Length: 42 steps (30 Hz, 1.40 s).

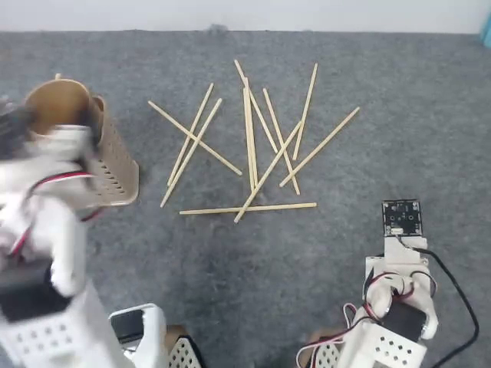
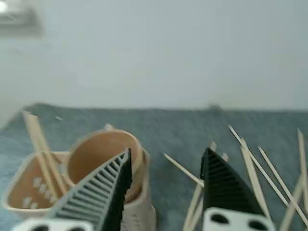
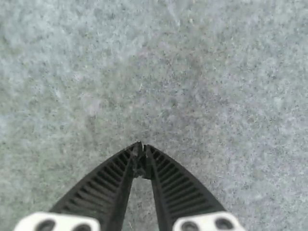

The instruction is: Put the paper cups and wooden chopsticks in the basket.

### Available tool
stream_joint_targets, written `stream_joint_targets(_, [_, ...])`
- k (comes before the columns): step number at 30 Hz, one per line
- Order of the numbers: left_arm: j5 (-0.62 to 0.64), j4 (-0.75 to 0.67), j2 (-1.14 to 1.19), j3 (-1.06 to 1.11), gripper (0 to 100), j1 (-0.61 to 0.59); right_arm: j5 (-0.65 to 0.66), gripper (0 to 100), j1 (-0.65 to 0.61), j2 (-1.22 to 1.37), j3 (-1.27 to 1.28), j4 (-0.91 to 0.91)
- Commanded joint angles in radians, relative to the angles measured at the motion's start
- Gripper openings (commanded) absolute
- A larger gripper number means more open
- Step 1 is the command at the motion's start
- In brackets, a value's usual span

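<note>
We see a speckled grey felt table cover (image 1: pixel 399 100), pale tan wooden chopsticks (image 1: pixel 249 138), a light-brown round paper cup (image 2: pixel 103 154) and a beige slotted plastic basket (image 1: pixel 116 165). The left gripper (image 2: pixel 167 153) and right gripper (image 3: pixel 143 147) are ribbed black on white mounts.

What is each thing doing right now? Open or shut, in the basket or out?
Basket: upright.
Paper cup: inside the basket.
Some chopsticks: standing in the basket.
Loose chopsticks: scattered on the mat.
Left gripper: open, empty.
Right gripper: shut, empty.
</note>
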Motion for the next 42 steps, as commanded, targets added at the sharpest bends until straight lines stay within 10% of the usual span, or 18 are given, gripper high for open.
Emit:
stream_joint_targets(1, [-0.025, 0.181, 0.183, -0.105, 22, 0.199, 0.014, 0.8, 0.012, -0.016, -0.008, 0.01])
stream_joint_targets(13, [-0.018, 0.021, 0.545, -0.107, 22, 0.565, 0.014, 0.8, 0.012, -0.016, -0.008, 0.008])
stream_joint_targets(42, [-0.02, -0.569, 1.297, -0.131, 22, 0.601, 0.014, 0.8, -0.031, -0.016, -0.006, -0.001])
